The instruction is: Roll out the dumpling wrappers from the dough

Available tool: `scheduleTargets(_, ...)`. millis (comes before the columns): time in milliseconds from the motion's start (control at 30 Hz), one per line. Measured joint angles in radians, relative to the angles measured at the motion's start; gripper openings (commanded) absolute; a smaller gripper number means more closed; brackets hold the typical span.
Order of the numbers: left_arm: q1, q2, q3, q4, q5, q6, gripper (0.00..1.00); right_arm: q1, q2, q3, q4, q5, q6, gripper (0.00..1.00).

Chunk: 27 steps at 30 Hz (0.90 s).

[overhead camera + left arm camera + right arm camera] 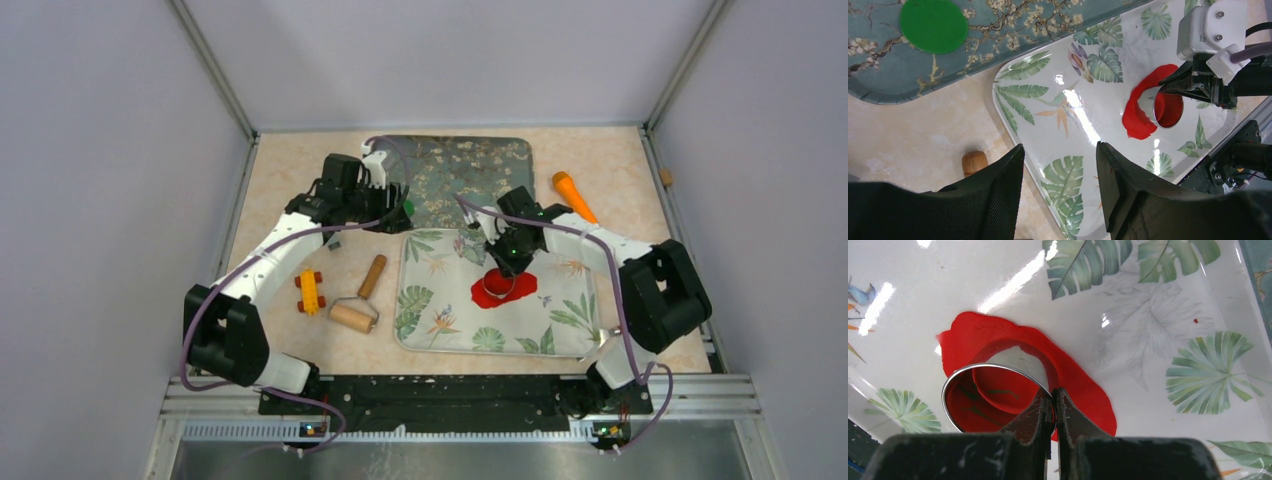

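Note:
A flat red dough sheet [1078, 375] lies on the white leaf-print tray [1148, 300]. My right gripper [1053, 392] is shut on the rim of a metal ring cutter [1023, 362] that stands on the dough. Red clay [998, 387] fills the ring; I cannot tell whether it is cut free. In the top view my right gripper [508, 262] is over the dough [520, 290]. The green wrapper [934, 25], a flat round disc, lies on the blue blossom tray [1013, 20]. My left gripper [1060, 147] is open and empty, above the white tray's corner.
A wooden rolling pin [352, 315] lies on the table left of the white tray; its handle end shows in the left wrist view [974, 161]. A yellow and red toy [310, 290] sits beside it. An orange object [574, 195] lies at the back right.

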Motion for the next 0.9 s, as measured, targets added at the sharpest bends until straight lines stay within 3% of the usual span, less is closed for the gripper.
scheduleTargets(233, 0.003, 0.000, -0.002, 0.000, 0.004, 0.000, 0.58, 0.000, 0.014, -0.006, 0.013, 0.001, 0.000, 0.03)
scheduleTargets(433, 0.004, 0.000, -0.008, 0.002, 0.007, -0.008, 0.58, 0.000, 0.014, -0.003, -0.001, 0.006, 0.004, 0.35)
scheduleTargets(567, 0.004, 0.000, -0.008, 0.002, 0.017, -0.020, 0.58, -0.002, 0.008, 0.040, -0.070, 0.018, 0.010, 0.45)
scheduleTargets(767, -0.019, 0.027, 0.000, 0.000, 0.043, -0.029, 0.57, -0.046, -0.117, 0.146, -0.140, -0.025, 0.041, 0.48)
scheduleTargets(900, -0.079, 0.094, 0.031, -0.001, 0.053, -0.028, 0.61, -0.203, -0.209, 0.125, -0.127, -0.167, 0.133, 0.51)
